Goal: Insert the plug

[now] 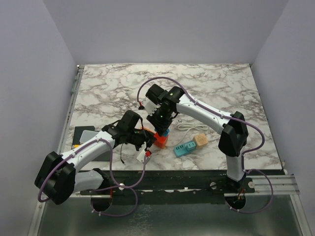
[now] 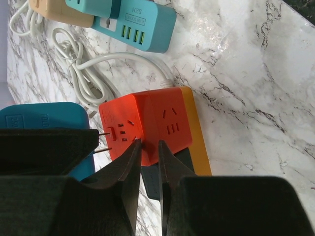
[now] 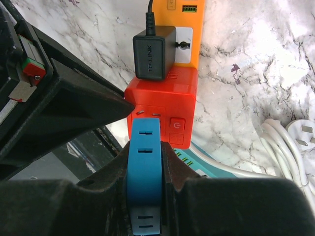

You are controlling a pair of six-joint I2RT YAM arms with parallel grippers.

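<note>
Our right claw clamps the blue plug at the orange socket; next needs a straight push. Left claw: we cannot tell.

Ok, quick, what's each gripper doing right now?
Left gripper: nearly shut at the cube; grip cannot be told.
Right gripper: shut on the plug.

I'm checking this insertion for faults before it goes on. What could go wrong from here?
1. The prongs of the blue plug show mostly bare at the face of the orange socket cube. If they are off the slots, they could bend or skid.
2. The left gripper is only nearly shut at the cube, so a push from the right gripper might pivot or slide it.
</note>
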